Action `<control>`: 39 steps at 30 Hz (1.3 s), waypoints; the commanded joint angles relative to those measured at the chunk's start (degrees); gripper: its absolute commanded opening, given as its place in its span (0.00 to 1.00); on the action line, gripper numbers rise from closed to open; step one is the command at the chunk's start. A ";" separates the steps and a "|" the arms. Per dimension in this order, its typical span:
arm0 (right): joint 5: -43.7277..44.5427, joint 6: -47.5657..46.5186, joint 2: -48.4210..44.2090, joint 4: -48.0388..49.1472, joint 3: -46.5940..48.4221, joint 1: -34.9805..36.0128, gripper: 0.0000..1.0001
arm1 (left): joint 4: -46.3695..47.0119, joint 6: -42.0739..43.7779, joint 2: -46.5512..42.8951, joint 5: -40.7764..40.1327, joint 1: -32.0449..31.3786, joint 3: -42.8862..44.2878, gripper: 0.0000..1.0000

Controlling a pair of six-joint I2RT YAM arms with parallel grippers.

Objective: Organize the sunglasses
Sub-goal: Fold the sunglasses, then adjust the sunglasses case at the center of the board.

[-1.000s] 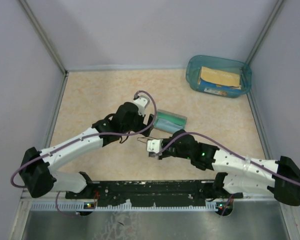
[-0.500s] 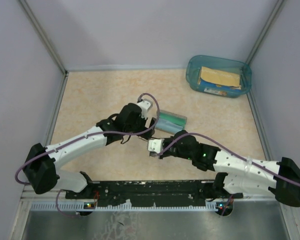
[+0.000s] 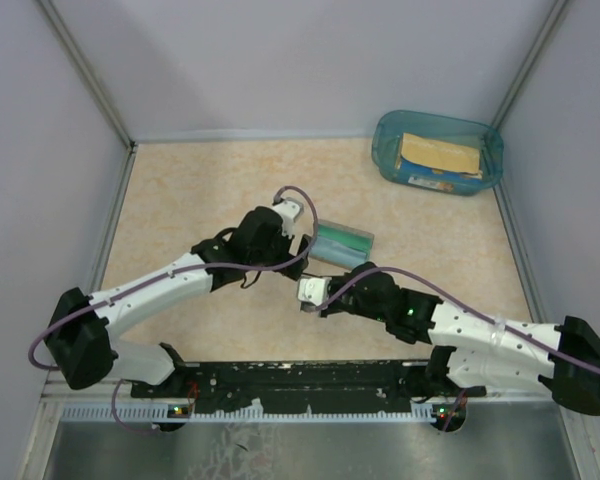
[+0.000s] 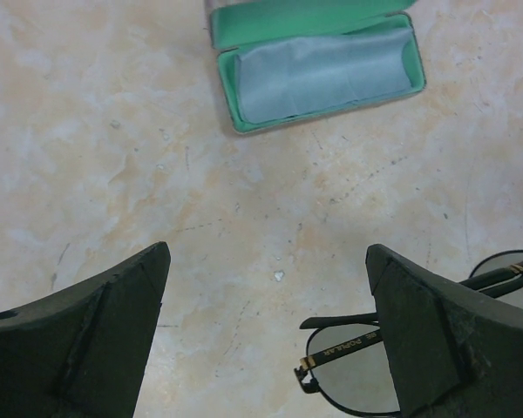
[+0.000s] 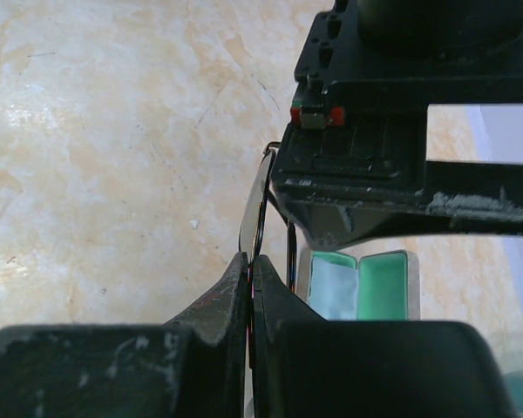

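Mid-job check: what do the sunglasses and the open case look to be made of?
The sunglasses: thin dark frame, probably metal wire, with a gold-coloured strip on the temple; lenses pale, tinted, see-through, plastic or glass, cannot tell. The case: stiff shell with matte green lining, likely felt-like fabric; the grey-blue cloth inside looks soft and slightly creased, perhaps microfibre.

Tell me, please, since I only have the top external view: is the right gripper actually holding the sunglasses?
Observer: Yes. The right wrist view shows the right gripper shut on the thin frame of the sunglasses.
Operator: Is the case open?
Observer: Yes. In the left wrist view the case lies open, green inside, with a pale cloth in it.
Operator: And the left gripper?
Observer: The left gripper is wide open and empty, hovering short of the case.
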 commanded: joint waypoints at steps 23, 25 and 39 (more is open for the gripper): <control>-19.67 6.59 10.69 5.94 6.27 -23.71 0.00 | 17.29 -4.87 -25.03 -7.27 4.86 -21.17 1.00; -20.77 6.00 11.97 6.13 6.96 -25.41 0.00 | 19.01 -4.31 -25.63 -5.80 4.82 -22.43 1.00; -30.55 1.66 18.70 12.66 6.42 -34.95 0.00 | 26.82 -4.01 -26.20 -2.47 4.76 -27.12 1.00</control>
